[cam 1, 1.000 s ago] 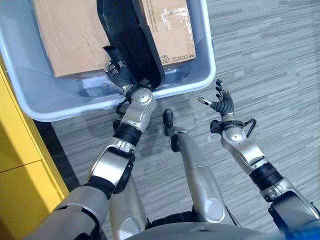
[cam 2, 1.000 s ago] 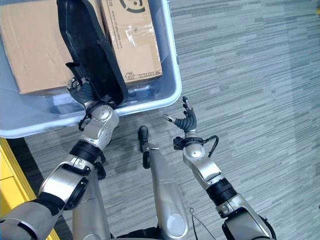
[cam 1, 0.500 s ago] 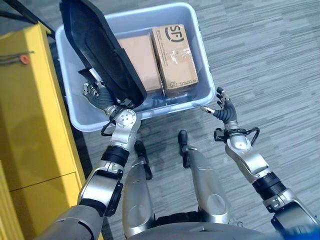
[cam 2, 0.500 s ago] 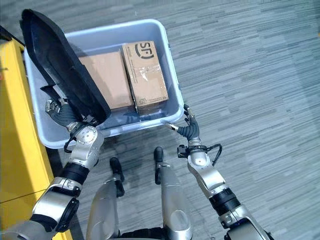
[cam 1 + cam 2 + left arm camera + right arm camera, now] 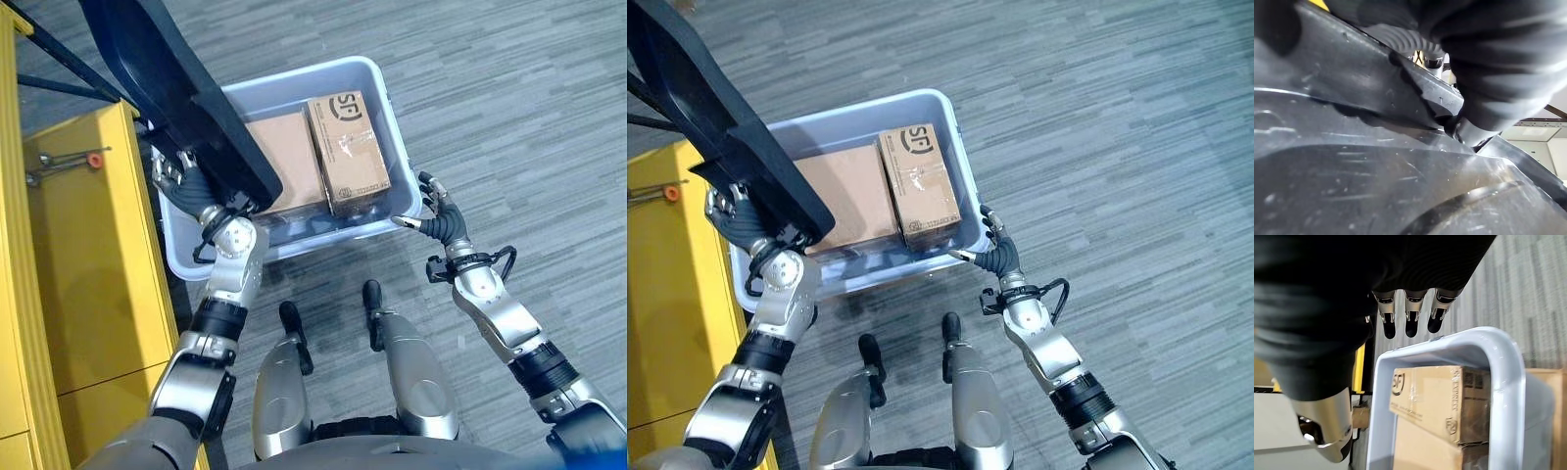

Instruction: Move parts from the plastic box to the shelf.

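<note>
1. Here, the plastic box (image 5: 397, 147), pale blue-grey, stands on the grey floor with the yellow shelf (image 5: 73, 255) just beside it on the robot's left.
2. Inside the box two cardboard cartons lie side by side: a larger carton (image 5: 284, 166) nearer the shelf and a smaller taped carton (image 5: 348, 147) toward the box's far side from it.
3. The left hand (image 5: 191, 188) has its fingers curled round a long black part (image 5: 171, 88), which is lifted above the box's shelf-side edge and slants up over the shelf.
4. The right hand (image 5: 436, 211) hovers just beside the box's opposite corner, fingers spread and holding nothing.
</note>
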`<state>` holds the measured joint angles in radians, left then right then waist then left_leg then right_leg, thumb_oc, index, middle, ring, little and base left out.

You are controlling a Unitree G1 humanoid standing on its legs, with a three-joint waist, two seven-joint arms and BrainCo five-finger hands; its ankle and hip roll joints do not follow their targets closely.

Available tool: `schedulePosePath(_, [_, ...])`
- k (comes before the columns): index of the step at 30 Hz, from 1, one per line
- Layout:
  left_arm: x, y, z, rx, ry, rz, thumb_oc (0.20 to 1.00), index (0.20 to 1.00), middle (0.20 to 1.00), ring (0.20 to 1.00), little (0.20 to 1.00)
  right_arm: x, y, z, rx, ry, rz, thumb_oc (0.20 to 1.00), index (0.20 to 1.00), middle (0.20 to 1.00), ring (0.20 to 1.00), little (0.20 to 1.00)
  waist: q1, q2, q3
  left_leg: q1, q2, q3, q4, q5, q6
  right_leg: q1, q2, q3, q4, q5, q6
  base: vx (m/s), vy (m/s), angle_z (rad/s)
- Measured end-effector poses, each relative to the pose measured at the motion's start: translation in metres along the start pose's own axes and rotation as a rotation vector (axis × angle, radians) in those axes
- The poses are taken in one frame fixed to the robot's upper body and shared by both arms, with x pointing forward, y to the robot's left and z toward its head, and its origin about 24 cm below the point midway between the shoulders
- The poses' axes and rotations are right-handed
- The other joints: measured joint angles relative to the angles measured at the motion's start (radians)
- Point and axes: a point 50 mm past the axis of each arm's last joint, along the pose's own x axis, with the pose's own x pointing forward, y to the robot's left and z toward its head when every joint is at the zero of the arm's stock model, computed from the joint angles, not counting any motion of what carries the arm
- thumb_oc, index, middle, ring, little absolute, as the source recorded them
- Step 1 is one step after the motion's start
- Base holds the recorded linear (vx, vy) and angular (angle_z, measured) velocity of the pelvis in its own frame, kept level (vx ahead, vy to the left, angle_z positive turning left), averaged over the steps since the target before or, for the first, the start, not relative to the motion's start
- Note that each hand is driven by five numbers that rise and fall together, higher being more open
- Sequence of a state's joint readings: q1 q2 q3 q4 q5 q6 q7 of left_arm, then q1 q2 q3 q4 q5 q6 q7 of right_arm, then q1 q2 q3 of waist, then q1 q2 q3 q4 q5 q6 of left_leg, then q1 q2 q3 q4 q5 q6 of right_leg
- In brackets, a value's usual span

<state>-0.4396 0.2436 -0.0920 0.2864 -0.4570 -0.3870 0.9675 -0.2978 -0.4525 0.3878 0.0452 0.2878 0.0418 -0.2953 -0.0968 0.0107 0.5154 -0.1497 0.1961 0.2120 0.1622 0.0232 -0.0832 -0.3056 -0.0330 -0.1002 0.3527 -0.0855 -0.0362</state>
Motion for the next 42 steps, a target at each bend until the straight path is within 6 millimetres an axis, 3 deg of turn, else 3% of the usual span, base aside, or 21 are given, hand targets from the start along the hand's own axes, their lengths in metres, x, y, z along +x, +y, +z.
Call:
schedulePosePath(5, [-0.01,0.024,-0.014,0.03,0.077,0.009,0.2,0.2,0.2,0.2,0.2,-0.001,0.004,-0.002,-0.04,0.004,0.053,1.0,1.0,1.0,1.0,1.0,0.062,0.027,-0.016,0.026,0.04,-0.014,0.014,-0.003,-0.006,0.014,0.019,-0.037,0.055,-0.051,-0.044,0.08,-0.168,0.05])
schedulePosePath(6, [-0.021,0.036,-0.02,0.032,0.125,-0.006,0.2,0.2,0.2,0.2,0.2,-0.006,0.006,-0.007,-0.056,0.018,0.07,1.0,1.0,1.0,1.0,1.0,0.085,0.044,-0.033,0.043,0.058,-0.027,0.004,0.004,-0.013,0.03,0.017,-0.08,0.067,-0.072,-0.062,0.11,-0.193,0.25])
schedulePosePath(8, [-0.031,0.043,-0.029,0.047,0.18,-0.035,0.2,0.2,0.2,0.2,0.2,-0.013,0.006,-0.015,-0.072,0.049,0.079,1.0,1.0,1.0,1.0,1.0,0.088,0.049,-0.055,0.033,0.052,0.003,-0.017,0.041,0.023,0.048,0.003,-0.125,0.089,-0.093,-0.074,0.04,-0.18,0.71])
schedulePosePath(9, [-0.035,0.04,-0.032,0.048,0.205,-0.06,0.2,0.2,0.2,0.2,0.2,-0.019,0.003,-0.02,-0.073,0.069,0.074,1.0,1.0,1.0,1.0,1.0,0.07,0.046,-0.069,0.037,0.056,0.037,-0.032,0.033,0.074,0.052,-0.011,-0.152,0.101,-0.115,-0.08,-0.08,-0.143,1.11])
schedulePosePath(10, [-0.038,0.04,-0.035,0.058,0.22,-0.083,0.2,0.2,0.2,0.2,0.2,-0.024,0.003,-0.026,-0.073,0.097,0.074,1.0,1.0,1.0,1.0,1.0,0.072,0.037,-0.093,0.035,0.075,0.082,-0.025,0.028,0.075,0.053,-0.024,-0.189,0.107,-0.12,-0.092,-0.1,-0.156,1.01])
schedulePosePath(11, [-0.04,0.04,-0.037,0.071,0.23,-0.104,0.2,0.2,0.2,0.2,0.2,-0.028,0.003,-0.03,-0.072,0.115,0.074,1.0,1.0,1.0,1.0,1.0,0.079,0.022,-0.117,0.03,0.084,0.114,-0.017,0.025,0.071,0.047,-0.038,-0.209,0.109,-0.122,-0.111,-0.15,-0.173,1.1])
schedulePosePath(12, [-0.044,0.034,-0.04,0.094,0.24,-0.175,0.2,0.2,0.2,0.2,0.2,-0.034,0.0,-0.037,-0.08,0.143,0.061,1.0,1.0,1.0,1.0,1.0,0.079,-0.019,-0.152,0.023,0.077,0.181,0.062,0.013,0.048,0.055,-0.071,-0.263,0.067,-0.108,-0.131,-0.12,-0.136,1.08])
schedulePosePath(15, [-0.051,0.026,-0.044,0.109,0.265,-0.253,0.2,0.2,0.2,0.2,0.2,-0.04,-0.007,-0.043,-0.09,0.168,0.036,1.0,1.0,1.0,1.0,1.0,0.056,-0.032,-0.167,0.043,0.063,0.197,0.13,-0.002,0.029,0.077,-0.073,-0.32,0.009,-0.09,-0.122,-0.09,-0.087,0.91])
schedulePosePath(17, [-0.056,0.024,-0.048,0.132,0.293,-0.299,0.2,0.2,0.2,0.2,0.2,-0.043,-0.009,-0.046,-0.071,0.177,0.02,1.0,1.0,1.0,1.0,1.0,0.054,-0.039,-0.164,0.035,0.079,0.263,0.158,-0.024,0.025,0.107,-0.085,-0.395,-0.032,-0.069,-0.132,-0.08,0.036,0.82])
schedulePosePath(20, [-0.067,0.022,-0.055,0.177,0.321,-0.371,0.2,0.2,0.2,0.2,0.2,-0.055,-0.011,-0.054,-0.036,0.213,-0.023,1.0,1.0,1.0,1.0,1.0,0.044,-0.046,-0.165,0.034,0.061,0.335,0.25,-0.05,0.025,0.203,-0.091,-0.492,-0.164,-0.006,-0.103,-0.06,0.223,0.97])
schedulePosePath(23, [-0.069,0.021,-0.053,0.213,0.296,-0.403,0.2,0.2,0.2,0.2,0.2,-0.051,-0.009,-0.047,-0.012,0.182,-0.032,1.0,1.0,1.0,1.0,1.0,0.057,-0.028,-0.173,0.1,-0.036,0.309,0.081,-0.078,0.051,0.211,-0.106,-0.516,-0.201,0.026,-0.051,0.0,0.253,0.47])
schedulePosePath(25, [-0.07,0.021,-0.053,0.255,0.275,-0.421,0.2,0.2,0.2,0.2,0.2,-0.052,-0.008,-0.048,-0.008,0.184,-0.029,1.0,1.0,1.0,1.0,1.0,0.057,0.001,-0.19,0.14,-0.072,0.293,-0.036,-0.092,0.075,0.21,-0.115,-0.54,-0.185,0.029,-0.028,-0.02,0.2,0.42])
schedulePosePath(27, [-0.068,0.024,-0.053,0.312,0.239,-0.44,0.2,0.2,0.2,0.2,0.2,-0.054,-0.004,-0.05,0.011,0.19,-0.017,1.0,1.0,1.0,1.0,1.0,0.06,0.005,-0.194,0.141,-0.109,0.262,-0.067,-0.089,0.1,0.208,-0.141,-0.52,-0.159,0.037,0.023,-0.04,0.16,0.49])
schedulePosePath(29, [-0.066,0.035,-0.051,0.364,0.221,-0.432,0.2,0.2,0.2,0.2,0.2,-0.055,0.002,-0.051,0.025,0.195,0.015,1.0,1.0,1.0,1.0,1.0,0.073,0.011,-0.212,0.134,-0.147,0.239,-0.078,-0.09,0.123,0.187,-0.156,-0.447,-0.14,0.04,0.028,-0.09,0.198,0.51])
schedulePosePath(31, [-0.064,0.05,-0.052,0.413,0.217,-0.397,0.2,0.2,0.2,0.2,0.2,-0.057,0.011,-0.051,0.036,0.196,0.057,1.0,1.0,1.0,1.0,1.0,0.1,0.023,-0.237,0.136,-0.169,0.235,-0.087,-0.081,0.137,0.181,-0.168,-0.433,-0.146,0.052,0.03,-0.08,0.138,0.31])
schedulePosePath(35, [-0.058,0.069,-0.051,0.439,0.22,-0.329,0.2,0.2,0.2,0.2,0.2,-0.057,0.024,-0.05,0.047,0.186,0.129,1.0,1.0,1.0,1.0,1.0,0.16,0.028,-0.243,0.136,-0.19,0.196,-0.095,-0.069,0.153,0.211,-0.176,-0.45,-0.184,0.079,0.036,-0.08,0.15,0.28])
schedulePosePath(42, [-0.065,0.096,-0.05,0.469,0.268,-0.301,0.2,0.2,0.2,0.2,0.2,-0.059,0.043,-0.046,0.072,0.171,0.21,1.0,1.0,1.0,1.0,1.0,0.224,0.035,-0.266,0.18,-0.212,0.126,-0.16,-0.046,0.153,0.302,-0.172,-0.526,-0.251,0.096,0.062,-0.04,0.141,0.32])
